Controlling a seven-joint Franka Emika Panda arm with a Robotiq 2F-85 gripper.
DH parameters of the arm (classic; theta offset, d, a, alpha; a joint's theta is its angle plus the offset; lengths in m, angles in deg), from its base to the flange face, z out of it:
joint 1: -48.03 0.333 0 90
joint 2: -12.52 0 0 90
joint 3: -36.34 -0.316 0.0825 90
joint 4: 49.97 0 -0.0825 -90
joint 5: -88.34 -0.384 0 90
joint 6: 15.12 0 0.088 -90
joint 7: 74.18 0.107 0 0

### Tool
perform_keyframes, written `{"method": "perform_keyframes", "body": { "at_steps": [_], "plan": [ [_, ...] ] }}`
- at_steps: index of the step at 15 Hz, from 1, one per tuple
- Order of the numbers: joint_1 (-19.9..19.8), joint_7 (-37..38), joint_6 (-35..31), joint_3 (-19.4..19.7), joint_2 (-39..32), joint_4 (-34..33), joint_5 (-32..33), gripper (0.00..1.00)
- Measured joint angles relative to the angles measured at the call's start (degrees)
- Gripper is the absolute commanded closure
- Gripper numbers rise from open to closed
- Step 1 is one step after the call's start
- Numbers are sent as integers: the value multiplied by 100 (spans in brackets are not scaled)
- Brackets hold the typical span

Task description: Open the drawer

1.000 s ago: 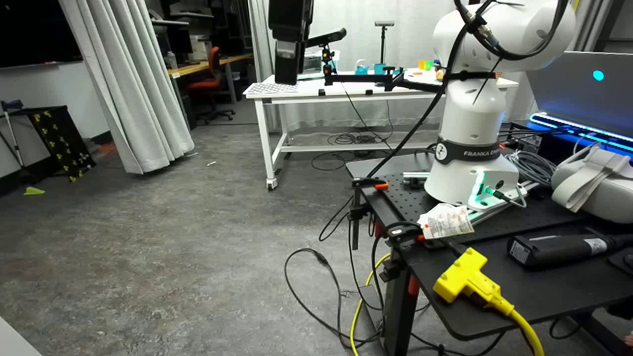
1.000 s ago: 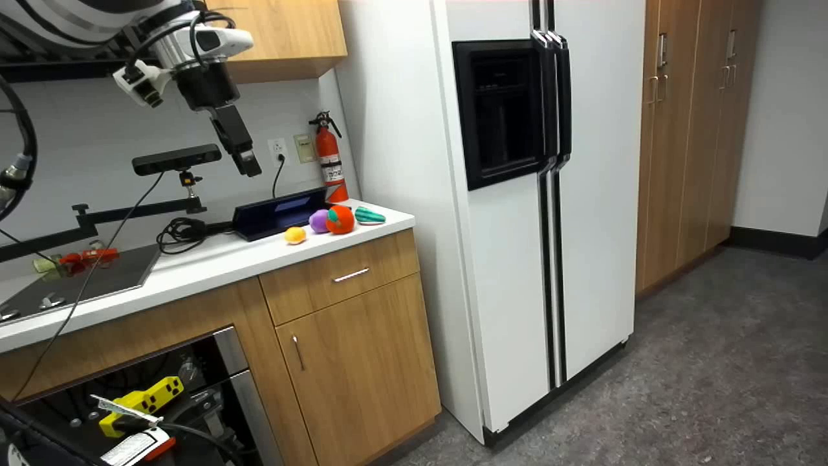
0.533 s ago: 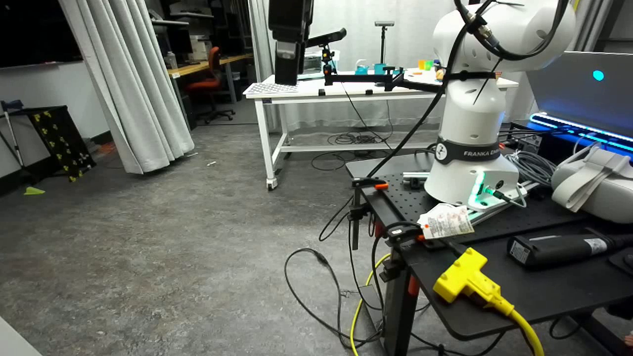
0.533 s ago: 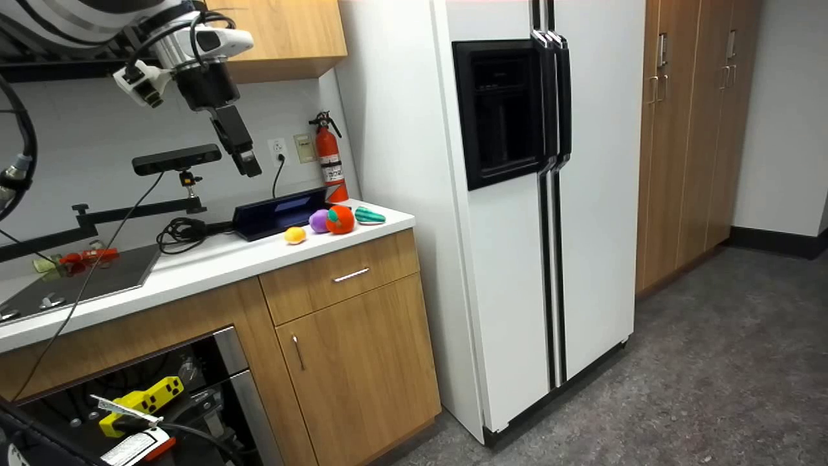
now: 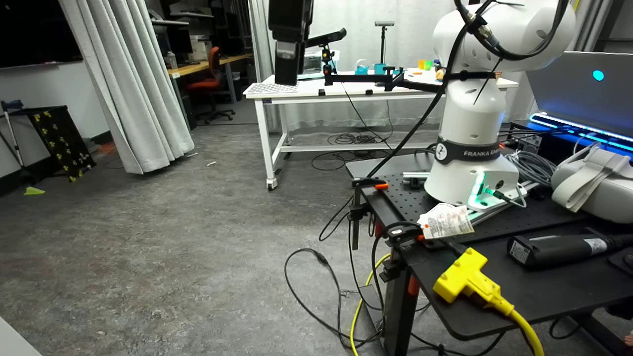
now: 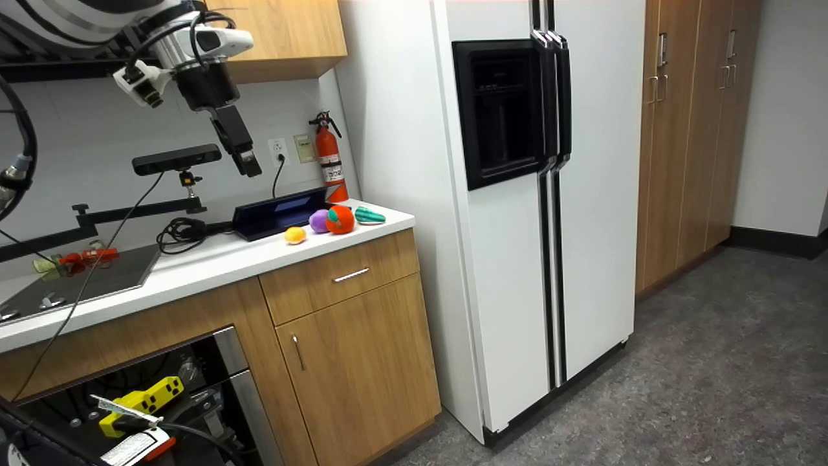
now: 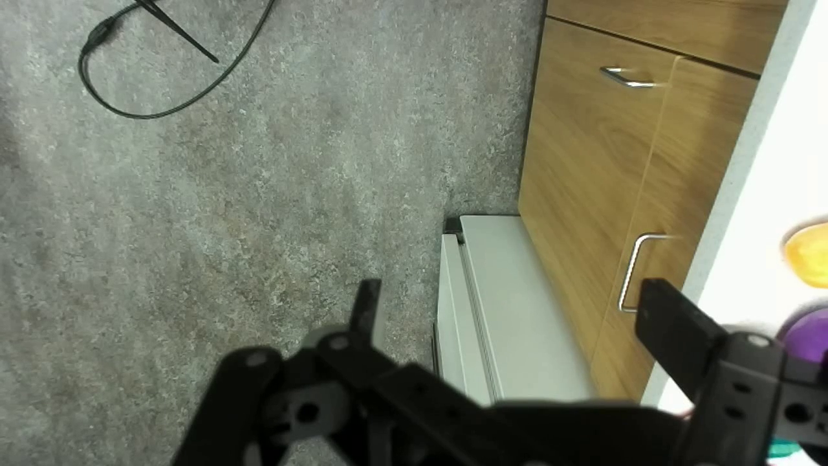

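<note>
The drawer [image 6: 304,285] is shut, with a brown wooden front under the white counter and a thin silver handle [image 6: 351,274]. Its inside and rim are hidden. In the wrist view the drawer front [image 7: 695,139] runs along the counter edge, and its handle [image 7: 632,272] shows just beyond the tip of the right-hand finger. My gripper [image 6: 250,165] hangs in the air above the counter's level, pointing down, apart from the drawer and handle. In the wrist view the gripper [image 7: 511,294] has its fingers wide apart with nothing between them. It also shows in an exterior view [image 5: 288,74], where the drawer is out of view.
On the counter [image 6: 226,265] lie a yellow toy [image 6: 295,235], a purple one [image 6: 319,221], a red one [image 6: 340,220] and a green one [image 6: 369,215], before a dark tablet [image 6: 281,213]. A white refrigerator [image 6: 401,194] stands beside the drawer. A cupboard door [image 6: 362,362] is below.
</note>
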Motion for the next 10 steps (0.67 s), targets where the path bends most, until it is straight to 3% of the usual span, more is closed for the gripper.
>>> {"method": "perform_keyframes", "body": {
  "at_steps": [10],
  "plan": [
    [22,-15,108,50,-67,-2,1,0]
  ]
}}
